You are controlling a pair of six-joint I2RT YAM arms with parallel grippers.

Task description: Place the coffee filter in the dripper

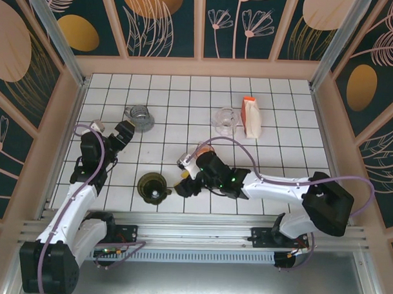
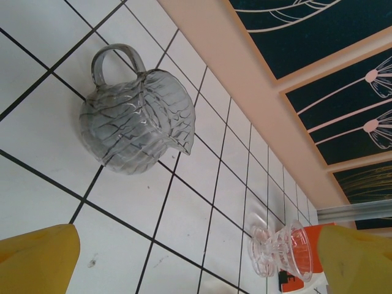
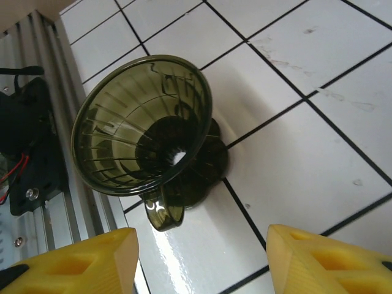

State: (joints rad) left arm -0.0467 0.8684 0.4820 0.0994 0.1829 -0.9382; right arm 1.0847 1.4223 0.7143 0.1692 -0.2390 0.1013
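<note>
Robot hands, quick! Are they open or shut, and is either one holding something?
The left gripper: open, holding nothing.
The right gripper: open, holding nothing, pointed at the green dripper.

Grey glass pitcher (image 2: 138,122) — upright on white tiled table (image 2: 37,190).
</note>
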